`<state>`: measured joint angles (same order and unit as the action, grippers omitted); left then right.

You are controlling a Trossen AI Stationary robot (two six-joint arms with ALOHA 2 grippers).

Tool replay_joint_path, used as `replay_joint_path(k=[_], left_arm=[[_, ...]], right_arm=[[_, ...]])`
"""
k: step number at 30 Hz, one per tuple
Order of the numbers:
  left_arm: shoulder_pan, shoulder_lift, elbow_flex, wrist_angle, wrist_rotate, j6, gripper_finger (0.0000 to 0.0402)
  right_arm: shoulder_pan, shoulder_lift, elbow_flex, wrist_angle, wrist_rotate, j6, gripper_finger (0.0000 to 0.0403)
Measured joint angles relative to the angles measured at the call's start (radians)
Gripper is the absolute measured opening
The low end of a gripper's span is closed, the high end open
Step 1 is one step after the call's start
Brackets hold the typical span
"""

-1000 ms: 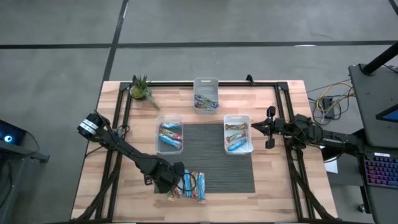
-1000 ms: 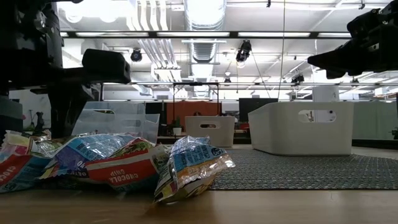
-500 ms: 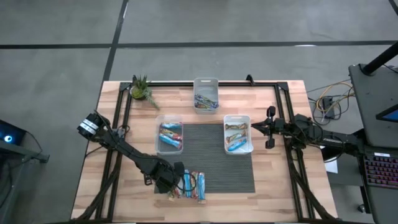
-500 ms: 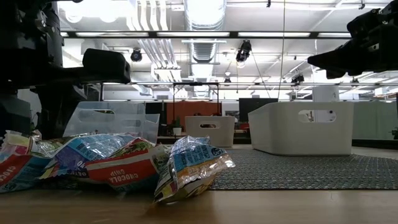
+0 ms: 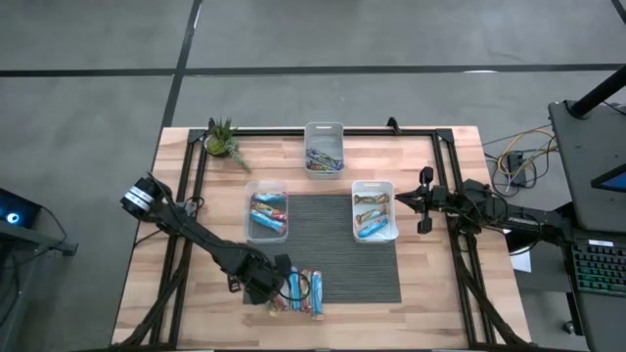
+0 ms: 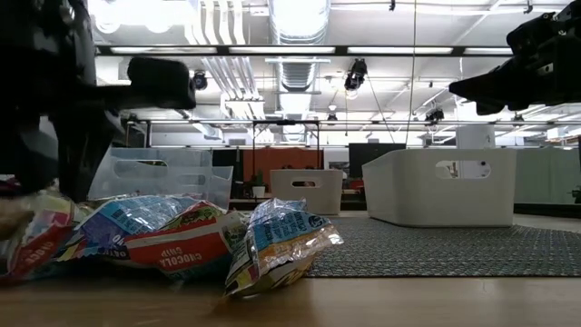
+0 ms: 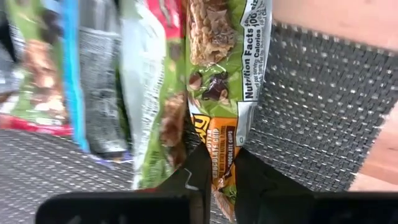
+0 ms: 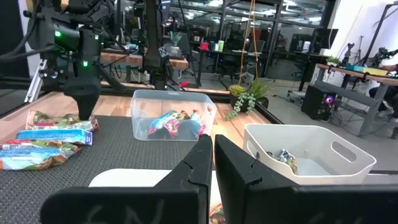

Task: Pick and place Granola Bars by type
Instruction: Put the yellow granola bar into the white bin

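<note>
With my left gripper (image 7: 217, 180) clamped on the green-and-orange wrapped granola bar (image 7: 221, 93) at lower centre, I should lift straight up, clear of neighbouring bars; right gripper (image 8: 212, 152) idles closed.

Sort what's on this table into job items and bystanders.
Job:
shiny-wrapped granola bars heaped at the mat's near edge
left gripper, pinching a green-wrapped bar
three rectangular plastic bins

Bystanders:
small green potted plant
right gripper, parked

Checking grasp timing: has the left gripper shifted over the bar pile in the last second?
Yes, slightly. In the low view the left gripper now stands higher against the clear bin behind it, and the leftmost granola bar has lifted.
</note>
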<state>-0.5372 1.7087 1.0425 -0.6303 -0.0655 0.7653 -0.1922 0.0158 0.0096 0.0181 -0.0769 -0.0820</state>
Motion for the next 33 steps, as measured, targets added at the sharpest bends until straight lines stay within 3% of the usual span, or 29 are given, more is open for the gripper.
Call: replay_joint_path(k=[19, 33], left_arm=[[0.059, -0.18, 0.051, -0.012, -0.03, -0.097, 0.0019], [0.087, -0.193, 0.052, -0.009, -0.048, -0.141, 0.0019]], right_arm=[[0.0, 0.0, 0.0, 0.0, 0.0, 0.0, 0.0009], [0.0, 0.0, 0.0, 0.0, 0.0, -0.001, 0.0009]])
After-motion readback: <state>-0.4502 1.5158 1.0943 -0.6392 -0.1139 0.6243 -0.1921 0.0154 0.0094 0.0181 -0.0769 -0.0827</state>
